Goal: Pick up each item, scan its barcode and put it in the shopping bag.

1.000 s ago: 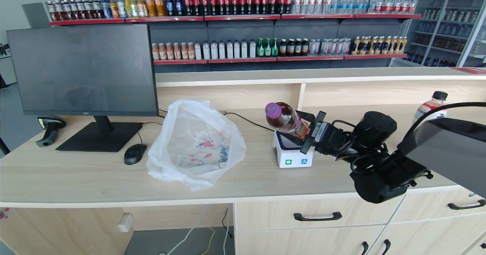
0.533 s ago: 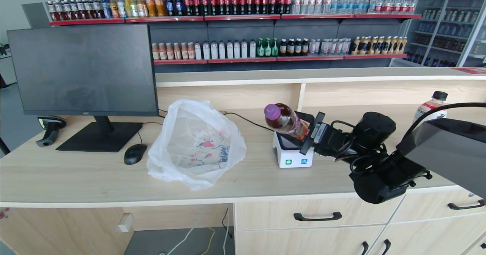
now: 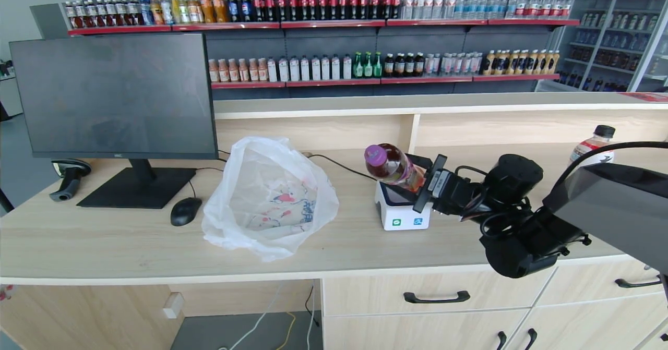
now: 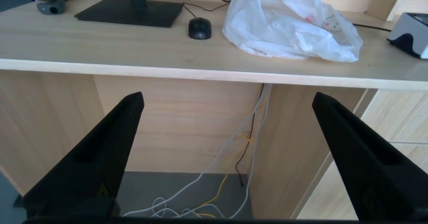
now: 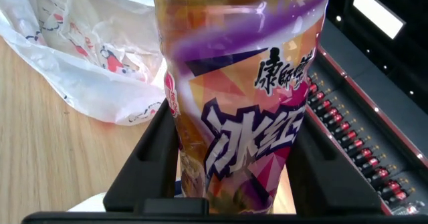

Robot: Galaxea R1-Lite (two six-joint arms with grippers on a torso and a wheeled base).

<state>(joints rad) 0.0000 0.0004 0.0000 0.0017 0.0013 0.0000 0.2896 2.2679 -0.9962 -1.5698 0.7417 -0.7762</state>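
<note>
Hovering over the counter [image 3: 130, 245] top, my right gripper [image 3: 415, 175] clamps a tilted purple-capped amber bottle [image 3: 389, 163] above scanner [image 3: 402, 215]

On the bench [image 3: 104, 245] at left, a dark monitor [image 3: 115, 94] on its stand; black mouse [image 3: 186, 211] just beside the base. Behind, wall shelves [image 3: 313, 25] lined with upright drink bottles. Below the top, drawers [image 3: 436, 313] with black handles, loose cables [image 3: 259, 325].

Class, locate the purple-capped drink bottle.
Head view: the purple-capped drink bottle lies tilted in the right gripper, above the white scanner box, right of the translucent plastic bag.
</note>
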